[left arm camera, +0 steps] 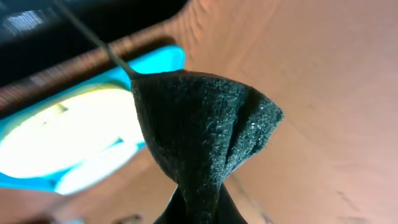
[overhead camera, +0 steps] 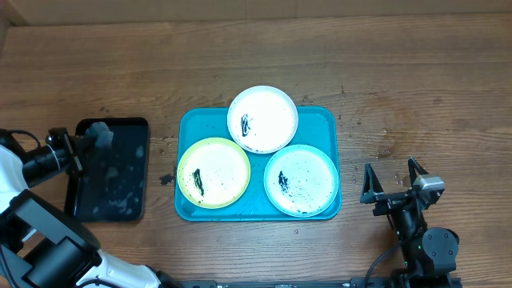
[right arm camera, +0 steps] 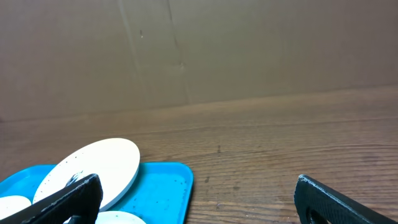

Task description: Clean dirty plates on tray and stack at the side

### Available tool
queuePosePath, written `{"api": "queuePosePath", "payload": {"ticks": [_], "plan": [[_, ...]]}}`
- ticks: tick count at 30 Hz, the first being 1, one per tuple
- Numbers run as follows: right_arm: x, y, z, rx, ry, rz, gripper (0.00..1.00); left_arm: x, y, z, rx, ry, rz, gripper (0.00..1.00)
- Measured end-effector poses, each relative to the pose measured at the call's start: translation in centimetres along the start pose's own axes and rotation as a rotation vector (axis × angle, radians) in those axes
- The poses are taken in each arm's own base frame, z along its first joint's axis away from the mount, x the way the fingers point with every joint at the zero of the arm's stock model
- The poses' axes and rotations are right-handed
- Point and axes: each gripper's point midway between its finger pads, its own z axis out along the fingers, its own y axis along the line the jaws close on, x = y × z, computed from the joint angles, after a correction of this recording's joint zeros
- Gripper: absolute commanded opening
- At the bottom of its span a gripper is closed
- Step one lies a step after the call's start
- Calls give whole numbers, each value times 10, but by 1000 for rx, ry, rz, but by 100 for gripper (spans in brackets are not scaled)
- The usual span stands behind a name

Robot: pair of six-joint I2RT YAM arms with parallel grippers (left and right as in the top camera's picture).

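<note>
**A:** Three smeared, all on the tray: white plate at 12 o'clock, yellow-green plate at 8, light-blue plate at 4. We judge none is wiped yet.

**B:** Left gripper clamped on the dark sponge, over the black tray at 9 o'clock. Right gripper at 4 o'clock, fingers wide apart, empty.

**A:** Risks?

**B:** White plate seems propped on its neighbours, tilted. We'd expect a firm wipe to tip or skid it, with nothing steadying it. The sponge is held by a thin pinch and could drag loose.
</note>
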Motion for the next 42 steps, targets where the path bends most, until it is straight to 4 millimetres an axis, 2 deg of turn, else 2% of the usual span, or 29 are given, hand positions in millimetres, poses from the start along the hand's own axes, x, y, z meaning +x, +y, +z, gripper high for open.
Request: {"api": "queuePosePath", "payload": {"ticks": [4, 8, 22, 30, 42], "plan": [[0, 0, 0, 1, -1, 0, 100, 11, -13, -1, 73, 66, -84, 4], [0, 0, 0, 0, -1, 0, 100, 10, -23, -2, 116, 76, -73, 4], [0, 0, 0, 0, 0, 0, 100, 5, -33, -3, 147, 79, -166, 4], [0, 0, 0, 0, 0, 0, 100, -6, -23, -2, 94, 15, -257, 4], [0, 0, 0, 0, 0, 0, 100, -21, -9, -1, 22, -80, -286, 4]]}}
